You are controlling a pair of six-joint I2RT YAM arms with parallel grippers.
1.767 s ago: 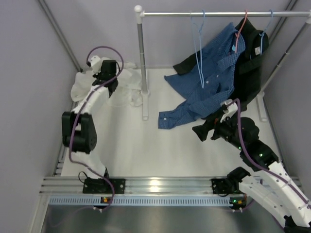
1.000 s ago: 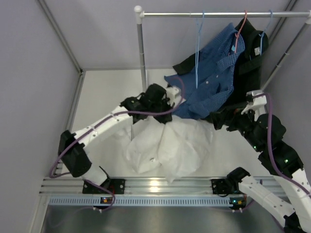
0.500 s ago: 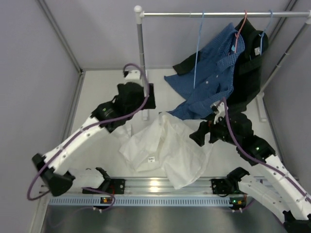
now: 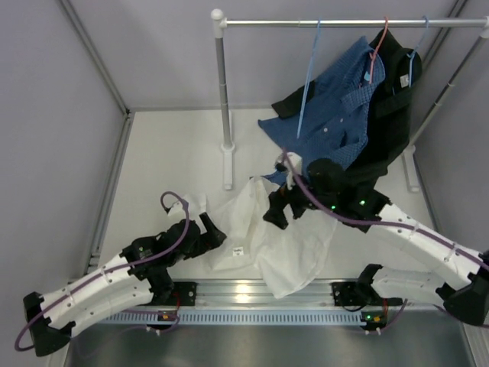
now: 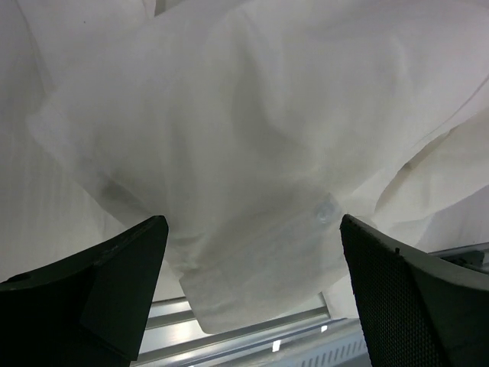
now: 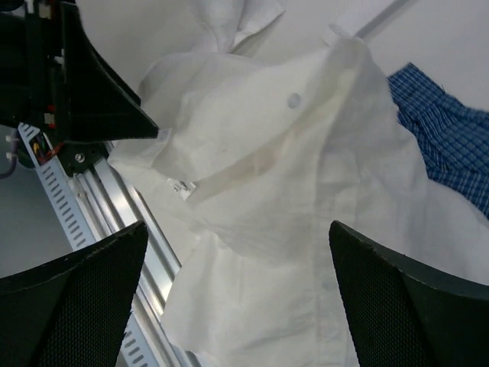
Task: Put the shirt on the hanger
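Shirt (image 4: 263, 233) just got dragged from the back-left corner to the table's (image 4: 168, 153) front middle and dropped in a heap. Left gripper (image 4: 216, 233) and right gripper (image 4: 273, 218) both gape wide, holding nothing. Hanger (image 4: 309, 76) is still bare, so I'd guess a regrasp comes next.

The shirt (image 4: 279, 245) is thin white cloth, matt and softly creased, with a small button (image 5: 325, 209) that looks smooth and faintly shiny. My left gripper (image 5: 252, 223) and my right gripper (image 6: 237, 225) look like black matt plastic, and their inner pads (image 5: 416, 306) are finely dotted and rough. The hanger (image 4: 304, 88) is thin, smooth wire with a light-blue coat. The rail (image 4: 344, 22) is polished metal, glossy. The blue patterned shirt (image 4: 336, 115) is woven check cloth, and the black garment (image 4: 393, 92) is dull dark cloth. The bench (image 4: 168, 160) is white, smooth and matt. The strip (image 4: 252, 294) along its near edge is brushed metal with bright glints.
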